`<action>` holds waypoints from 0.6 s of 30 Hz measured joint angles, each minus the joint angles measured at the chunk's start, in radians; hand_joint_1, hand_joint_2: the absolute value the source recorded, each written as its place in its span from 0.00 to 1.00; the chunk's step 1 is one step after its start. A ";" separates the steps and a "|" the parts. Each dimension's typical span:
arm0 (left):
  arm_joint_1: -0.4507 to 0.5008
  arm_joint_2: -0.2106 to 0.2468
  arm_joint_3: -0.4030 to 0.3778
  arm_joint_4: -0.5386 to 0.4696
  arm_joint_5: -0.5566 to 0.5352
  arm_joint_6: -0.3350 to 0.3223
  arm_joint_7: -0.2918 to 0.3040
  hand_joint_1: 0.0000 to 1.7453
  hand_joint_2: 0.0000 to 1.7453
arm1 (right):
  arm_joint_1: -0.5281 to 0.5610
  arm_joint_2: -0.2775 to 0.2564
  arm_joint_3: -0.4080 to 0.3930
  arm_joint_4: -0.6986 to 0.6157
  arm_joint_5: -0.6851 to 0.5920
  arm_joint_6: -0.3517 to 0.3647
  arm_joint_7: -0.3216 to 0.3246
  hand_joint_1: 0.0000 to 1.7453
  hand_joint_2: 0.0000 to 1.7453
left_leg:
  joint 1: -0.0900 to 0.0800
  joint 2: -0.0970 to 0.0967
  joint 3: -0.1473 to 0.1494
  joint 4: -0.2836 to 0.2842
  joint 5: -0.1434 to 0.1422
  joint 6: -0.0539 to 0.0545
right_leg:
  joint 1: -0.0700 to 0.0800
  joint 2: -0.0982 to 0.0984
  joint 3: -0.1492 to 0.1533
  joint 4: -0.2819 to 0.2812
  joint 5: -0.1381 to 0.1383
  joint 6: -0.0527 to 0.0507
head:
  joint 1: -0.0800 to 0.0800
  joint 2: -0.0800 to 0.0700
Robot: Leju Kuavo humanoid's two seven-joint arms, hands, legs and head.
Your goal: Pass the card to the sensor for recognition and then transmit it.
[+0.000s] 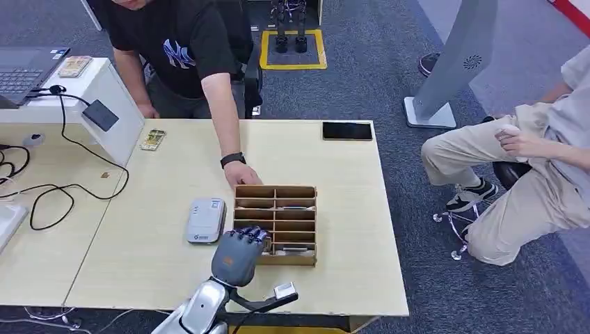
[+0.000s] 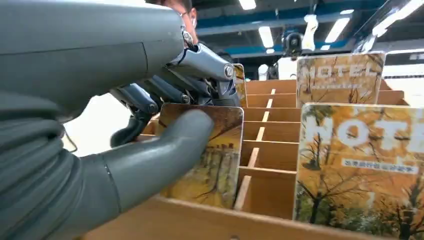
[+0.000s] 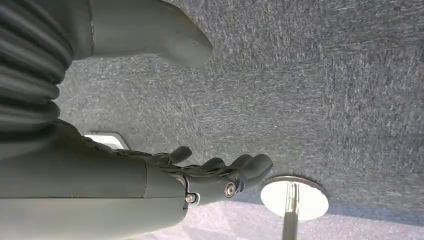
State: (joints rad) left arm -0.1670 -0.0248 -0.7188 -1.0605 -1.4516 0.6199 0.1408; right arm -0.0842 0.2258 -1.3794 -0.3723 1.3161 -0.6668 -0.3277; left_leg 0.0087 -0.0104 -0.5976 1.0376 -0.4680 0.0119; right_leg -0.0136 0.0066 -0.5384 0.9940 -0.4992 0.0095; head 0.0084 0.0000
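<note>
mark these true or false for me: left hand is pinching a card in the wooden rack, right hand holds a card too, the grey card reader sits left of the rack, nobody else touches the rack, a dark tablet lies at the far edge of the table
1. The left hand pinches a card in the wooden rack. True.
2. The right hand holds a card too. False: it hangs over the carpet, holding nothing.
3. The grey card reader sits left of the rack. True.
4. Nobody else touches the rack. False: a person's hand rests at its far corner.
5. A dark tablet lies at the table's far edge. True.
</note>
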 joint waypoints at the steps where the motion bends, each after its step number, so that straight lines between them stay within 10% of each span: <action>1: 0.002 -0.001 0.005 0.000 0.007 0.000 -0.006 1.00 1.00 | 0.000 -0.001 0.000 0.000 0.000 0.000 0.000 0.00 1.00 | 0.000 0.000 0.000 0.000 0.000 0.000 | 0.000 0.000 0.000 0.000 0.000 0.000 | 0.000 0.000; 18: 0.014 -0.017 0.035 0.000 0.029 0.051 -0.047 1.00 1.00 | -0.001 -0.004 0.001 0.006 -0.001 0.000 -0.001 0.00 1.00 | 0.000 0.000 0.000 -0.001 0.000 0.000 | 0.000 0.000 0.000 0.000 -0.001 -0.001 | 0.000 0.000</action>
State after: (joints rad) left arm -0.1525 -0.0416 -0.6836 -1.0605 -1.4222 0.6710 0.0942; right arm -0.0848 0.2220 -1.3787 -0.3662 1.3149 -0.6668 -0.3284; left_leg 0.0088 -0.0104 -0.5973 1.0369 -0.4681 0.0118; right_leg -0.0136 0.0066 -0.5385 0.9940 -0.4999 0.0085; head 0.0084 0.0000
